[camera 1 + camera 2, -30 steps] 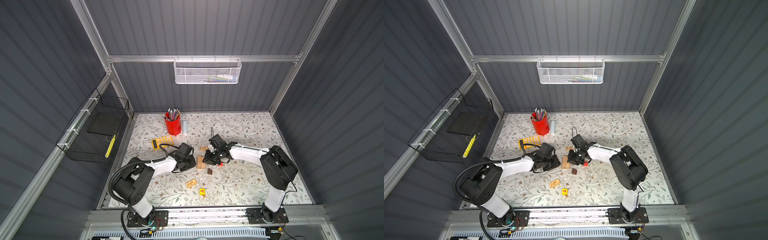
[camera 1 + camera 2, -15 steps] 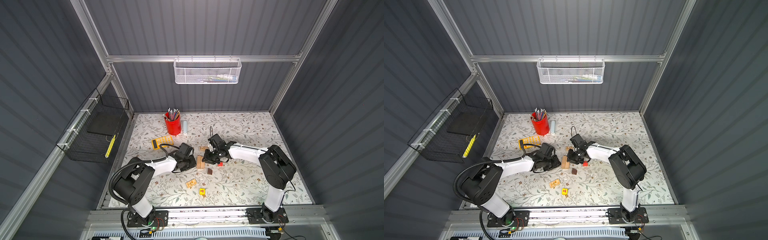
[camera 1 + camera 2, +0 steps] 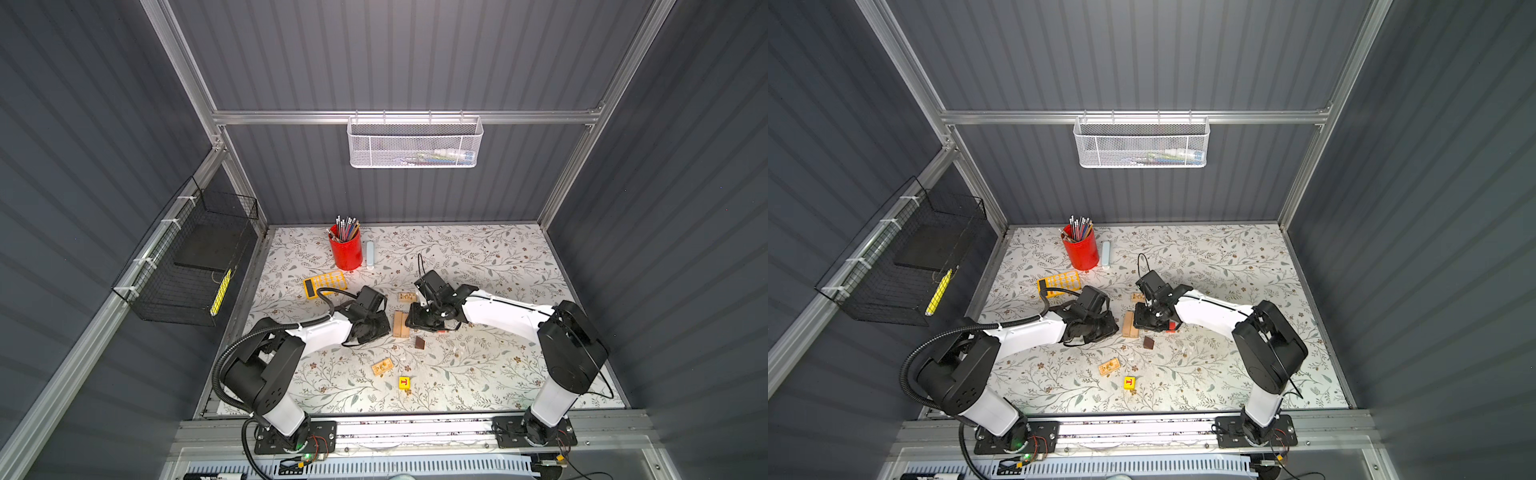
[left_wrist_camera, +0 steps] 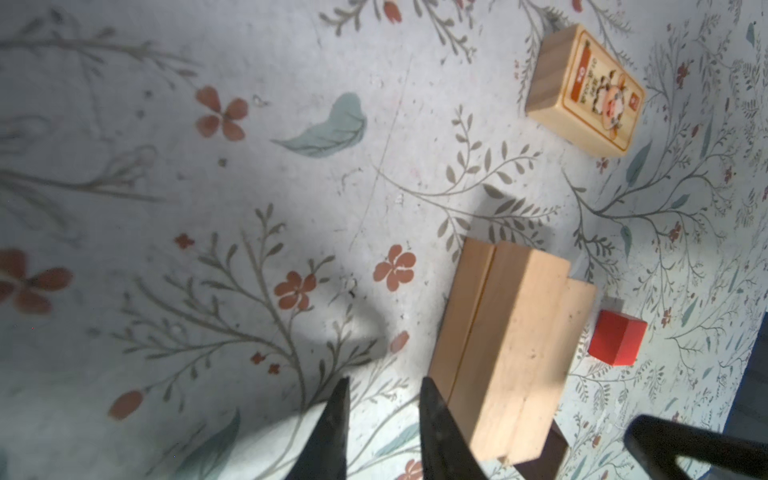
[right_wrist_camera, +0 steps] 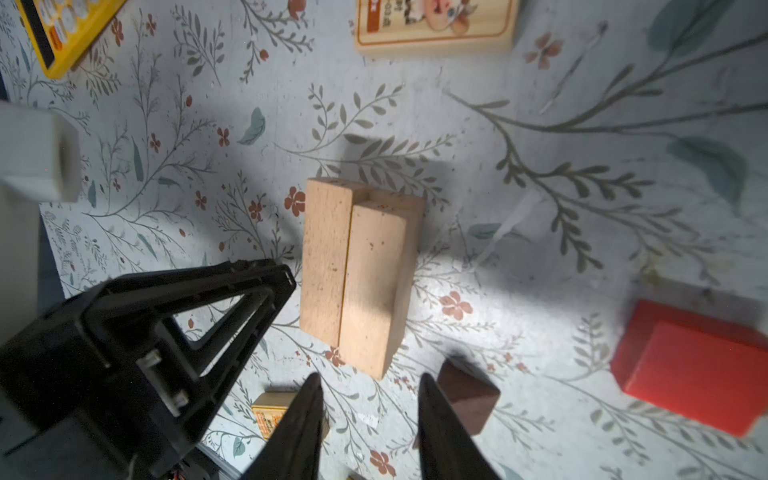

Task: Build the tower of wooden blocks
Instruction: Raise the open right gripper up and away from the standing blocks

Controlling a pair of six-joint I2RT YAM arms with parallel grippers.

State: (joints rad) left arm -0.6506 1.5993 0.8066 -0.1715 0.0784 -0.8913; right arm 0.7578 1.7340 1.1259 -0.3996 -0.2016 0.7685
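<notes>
The wood block tower is a low stack of tan planks (image 3: 401,324) (image 3: 1129,325) in the middle of the mat, one plank lying on top of others laid side by side (image 5: 357,266) (image 4: 511,349). My left gripper (image 4: 382,399) sits just left of the stack, narrowly open and empty, one finger next to the planks. My right gripper (image 5: 369,386) hovers just right of the stack, open with nothing between its fingers. A dark brown wedge (image 5: 469,395) (image 3: 419,343) lies beside it. A red cube (image 5: 690,365) (image 4: 617,343) rests on the mat right of the planks.
Printed blocks lie behind the stack (image 3: 407,296) and in front of it (image 3: 382,368). A yellow cube (image 3: 404,382) sits nearer the front edge. A yellow calculator (image 3: 325,283) and a red pencil cup (image 3: 345,248) stand at the back left.
My right gripper's jaws have spread wider beside the planks. The left arm and the blocks have not moved.
</notes>
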